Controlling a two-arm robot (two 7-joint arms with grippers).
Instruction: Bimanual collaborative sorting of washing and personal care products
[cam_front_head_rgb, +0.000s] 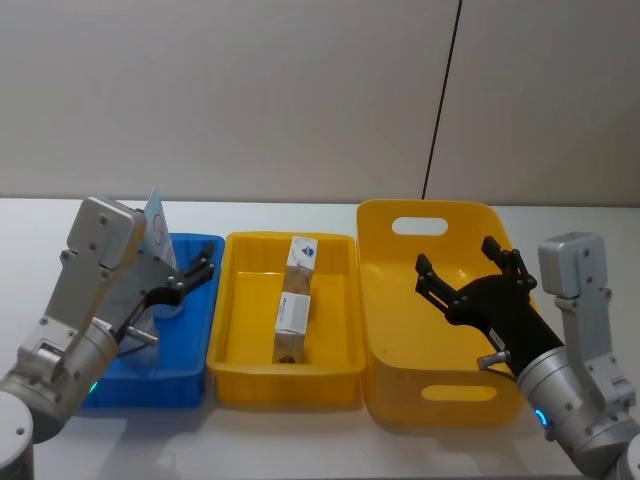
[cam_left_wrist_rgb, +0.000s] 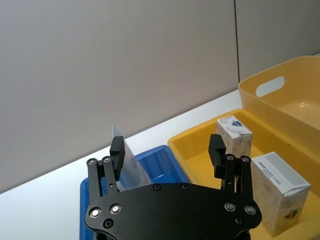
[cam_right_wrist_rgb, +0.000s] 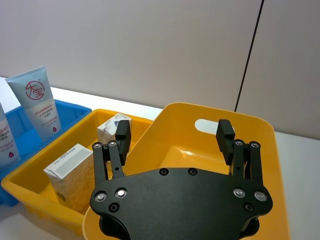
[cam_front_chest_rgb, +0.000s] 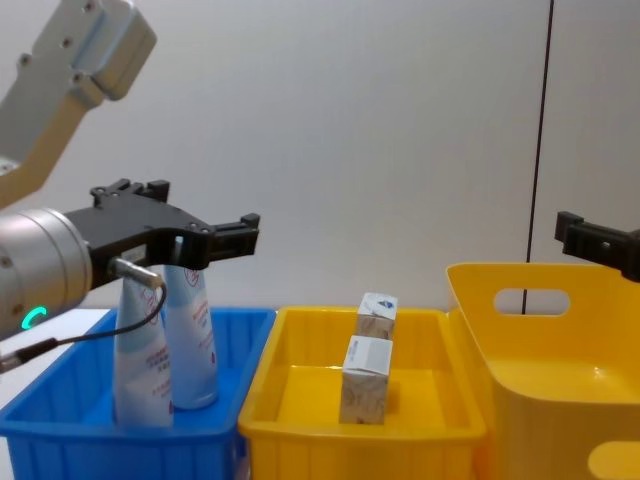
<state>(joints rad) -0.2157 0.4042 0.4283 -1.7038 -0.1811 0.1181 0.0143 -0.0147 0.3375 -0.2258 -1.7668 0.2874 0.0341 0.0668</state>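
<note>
Two pale blue-white tubes (cam_front_chest_rgb: 140, 360) (cam_front_chest_rgb: 192, 340) with red logos stand upright in the blue bin (cam_front_chest_rgb: 120, 440) at the left. My left gripper (cam_front_chest_rgb: 215, 228) hovers open just above their tops, holding nothing; one tube (cam_left_wrist_rgb: 131, 165) shows behind its fingers. Two white-and-beige cartons (cam_front_head_rgb: 301, 252) (cam_front_head_rgb: 294, 312) stand in the middle yellow bin (cam_front_head_rgb: 285, 385). My right gripper (cam_front_head_rgb: 458, 257) hangs open and empty over the large yellow bin (cam_front_head_rgb: 420, 400) on the right. The right wrist view takes in the tubes (cam_right_wrist_rgb: 37, 102) and cartons (cam_right_wrist_rgb: 70, 172) beyond that gripper (cam_right_wrist_rgb: 174, 131).
The three bins sit side by side on a white table, close to a plain grey wall. The large yellow bin (cam_right_wrist_rgb: 210, 112) has handle cut-outs, tall walls and a bare floor. A dark vertical seam runs down the wall behind it.
</note>
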